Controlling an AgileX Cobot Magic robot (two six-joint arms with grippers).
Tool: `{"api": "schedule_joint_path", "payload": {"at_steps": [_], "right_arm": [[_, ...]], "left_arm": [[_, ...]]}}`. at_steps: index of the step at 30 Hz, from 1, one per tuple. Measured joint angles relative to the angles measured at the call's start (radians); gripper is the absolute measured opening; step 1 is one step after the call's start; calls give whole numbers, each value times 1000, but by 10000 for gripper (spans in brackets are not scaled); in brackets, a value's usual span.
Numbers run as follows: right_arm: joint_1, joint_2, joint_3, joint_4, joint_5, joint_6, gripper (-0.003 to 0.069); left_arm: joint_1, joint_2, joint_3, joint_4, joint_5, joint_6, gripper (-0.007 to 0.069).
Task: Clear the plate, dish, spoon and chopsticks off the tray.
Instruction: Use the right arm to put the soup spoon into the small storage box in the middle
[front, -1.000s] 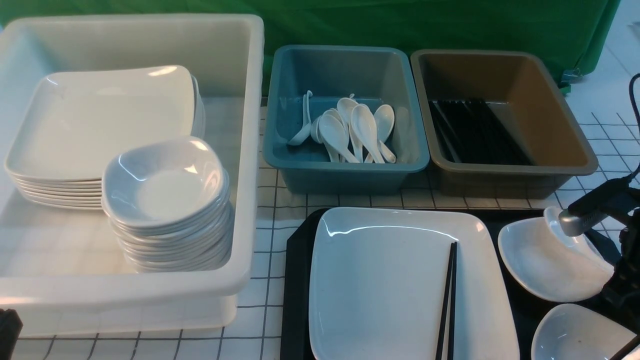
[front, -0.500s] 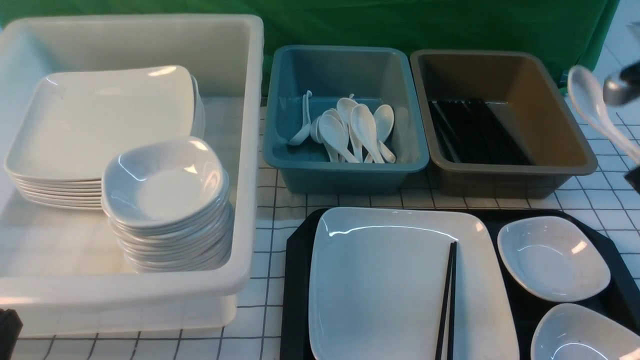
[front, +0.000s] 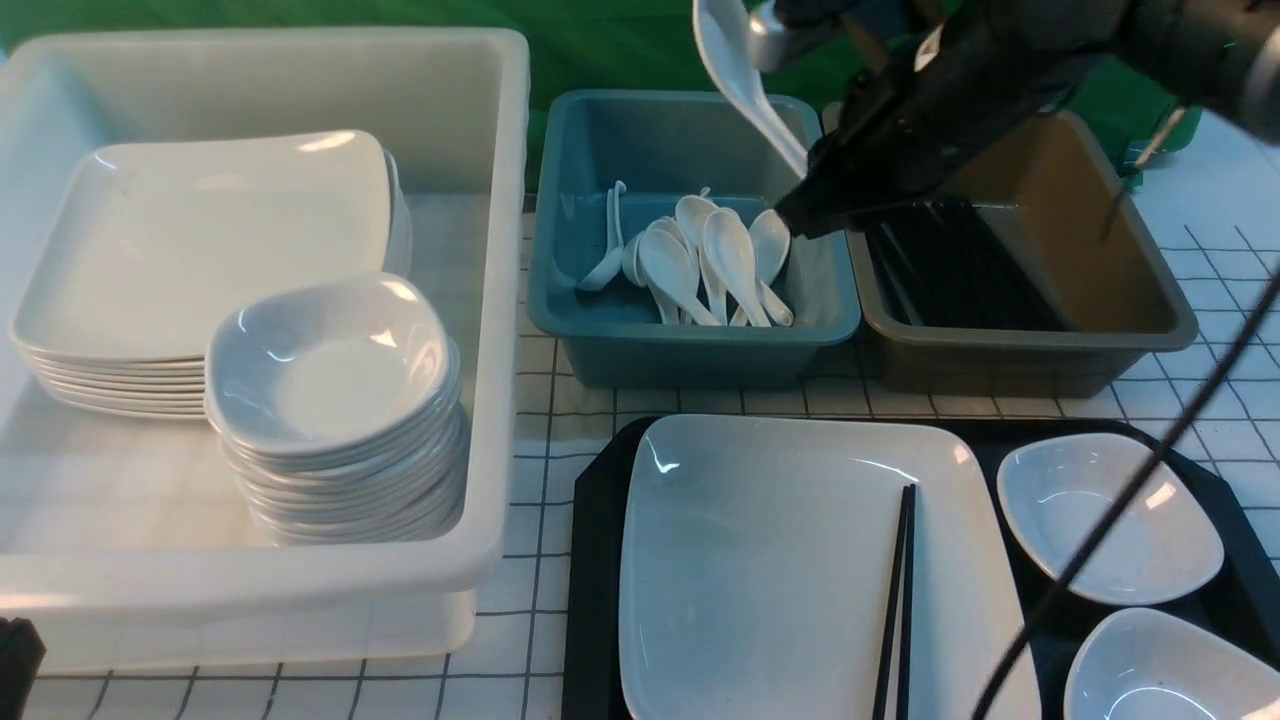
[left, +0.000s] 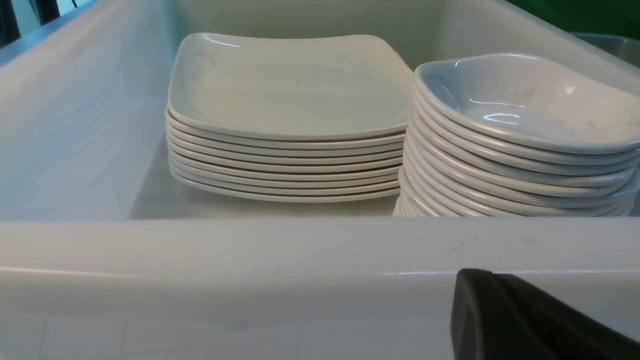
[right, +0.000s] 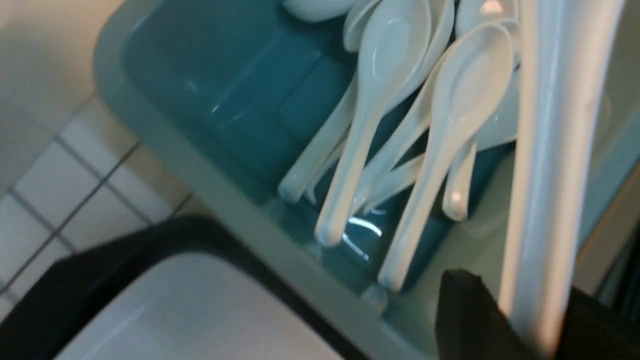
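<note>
My right gripper (front: 805, 195) is shut on the handle of the white spoon (front: 738, 80) and holds it tilted above the teal bin (front: 690, 345). The right wrist view shows the spoon's handle (right: 550, 150) pinched between the black fingers of the gripper (right: 535, 320). The large white plate (front: 780, 560) lies on the black tray (front: 595, 560), with the black chopsticks (front: 897, 600) resting across its right side. Two small dishes (front: 1105, 520) (front: 1150, 675) sit on the tray's right. My left gripper (left: 475, 290) is shut and empty, low outside the white tub's front wall.
A white tub (front: 500, 300) on the left holds a stack of plates (front: 200, 240) and a stack of bowls (front: 330, 380). Several spoons (front: 700, 260) lie in the teal bin. A brown bin (front: 1100, 340) holds black chopsticks (front: 950, 265). A dark cable (front: 1130, 500) hangs over the tray's right.
My right gripper has lifted the spoon out of the farther right dish, risen, and swung left until it is over the teal bin. The left arm has not moved.
</note>
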Motion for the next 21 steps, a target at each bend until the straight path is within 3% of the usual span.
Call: {"api": "schedule_joint_path", "payload": {"at_steps": [12, 21], "right_arm": [[-18, 275, -176, -17, -82, 173, 146], [-18, 276, -181, -28, -96, 264, 314]], "left_arm": [[0, 0, 0, 0, 0, 0, 4], [0, 0, 0, 0, 0, 0, 4]]}}
